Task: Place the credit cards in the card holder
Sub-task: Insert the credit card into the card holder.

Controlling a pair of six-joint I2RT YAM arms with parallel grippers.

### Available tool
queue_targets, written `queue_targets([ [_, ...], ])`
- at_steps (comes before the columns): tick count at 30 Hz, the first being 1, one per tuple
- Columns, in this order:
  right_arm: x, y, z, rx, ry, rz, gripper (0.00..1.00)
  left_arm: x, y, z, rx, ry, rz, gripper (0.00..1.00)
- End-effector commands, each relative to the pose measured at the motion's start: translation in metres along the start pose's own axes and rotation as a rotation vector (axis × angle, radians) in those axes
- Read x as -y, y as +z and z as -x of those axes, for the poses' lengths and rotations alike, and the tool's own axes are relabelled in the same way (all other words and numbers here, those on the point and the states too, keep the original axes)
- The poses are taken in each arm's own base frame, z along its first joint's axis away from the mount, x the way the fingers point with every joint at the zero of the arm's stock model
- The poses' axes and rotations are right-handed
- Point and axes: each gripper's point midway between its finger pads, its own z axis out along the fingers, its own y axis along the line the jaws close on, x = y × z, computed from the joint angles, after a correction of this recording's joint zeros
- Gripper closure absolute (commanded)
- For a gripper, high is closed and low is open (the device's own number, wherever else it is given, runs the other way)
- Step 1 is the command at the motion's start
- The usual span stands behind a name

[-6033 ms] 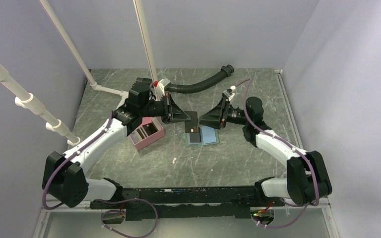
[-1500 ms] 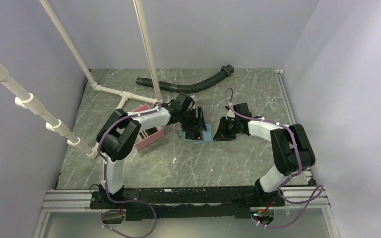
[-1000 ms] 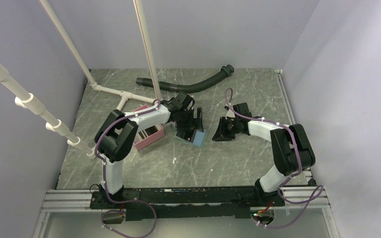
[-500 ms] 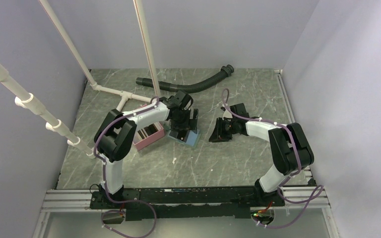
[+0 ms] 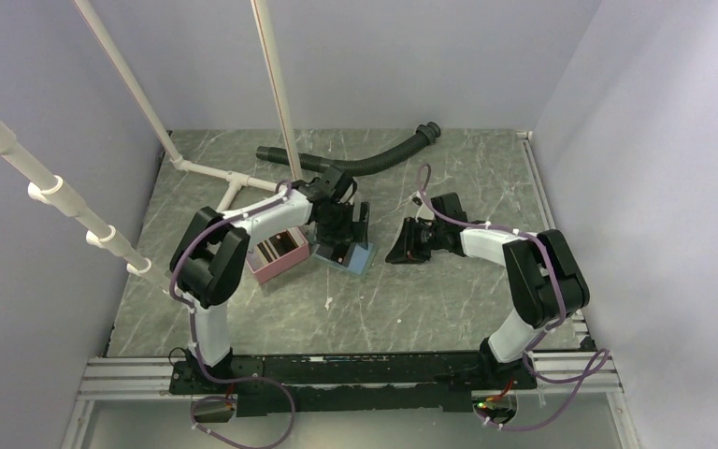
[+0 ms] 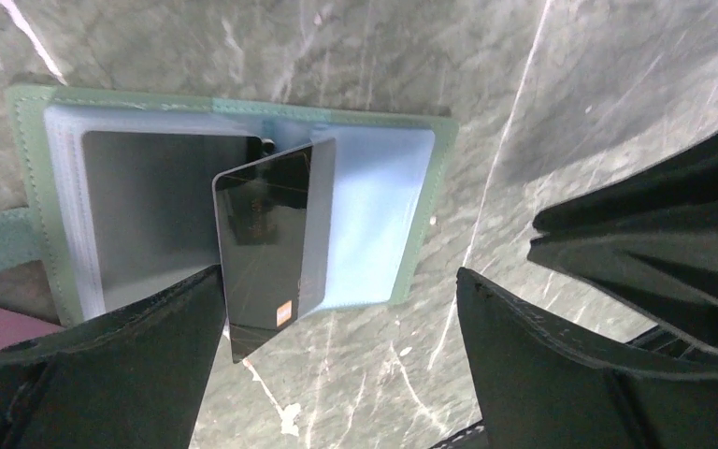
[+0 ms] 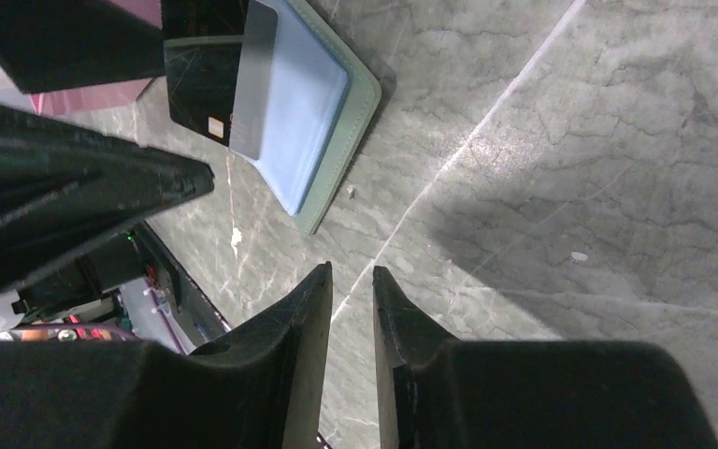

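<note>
The card holder (image 6: 374,215) lies open on the table, light blue inside with a green rim, also seen in the top view (image 5: 359,259) and the right wrist view (image 7: 308,103). A dark credit card (image 6: 266,248) with a small orange square sits slanted on its middle, its lower end sticking out over the table. A grey card (image 6: 154,215) fills the left pocket. My left gripper (image 6: 338,276) hangs open over the holder, holding nothing. My right gripper (image 7: 351,271) is to the right of the holder, its jaws a narrow gap apart and empty.
A pink open box (image 5: 279,254) stands just left of the holder. A black ribbed hose (image 5: 365,162) lies at the back. White pipes (image 5: 276,94) rise at the back left. Pale lavender walls close the table on three sides.
The left gripper has come down towards the table, and its jaws have widened. The holder has shifted slightly left. The right gripper has come down towards the table.
</note>
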Motion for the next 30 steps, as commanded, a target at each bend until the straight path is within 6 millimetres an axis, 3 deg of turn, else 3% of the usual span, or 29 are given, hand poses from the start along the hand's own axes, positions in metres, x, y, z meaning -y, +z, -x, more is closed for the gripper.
queue_targets([
  [1,-0.007,0.006,0.006,0.015,-0.019,0.026,0.74,-0.014,-0.003,-0.012,-0.046,0.065,0.079,0.04],
  [8,-0.011,0.008,0.006,0.008,-0.023,0.025,0.75,0.014,0.019,-0.021,-0.094,0.032,-0.092,0.09],
  [13,-0.008,0.009,0.005,0.011,-0.01,0.011,0.75,0.055,0.032,-0.028,-0.12,0.076,-0.168,0.08],
  [22,-0.006,0.009,0.004,0.016,0.026,0.011,0.74,0.027,0.007,-0.024,-0.096,0.101,-0.061,0.01],
  [30,-0.006,0.011,0.005,0.012,0.026,0.01,0.73,0.022,-0.007,-0.02,-0.077,0.118,-0.025,0.02],
])
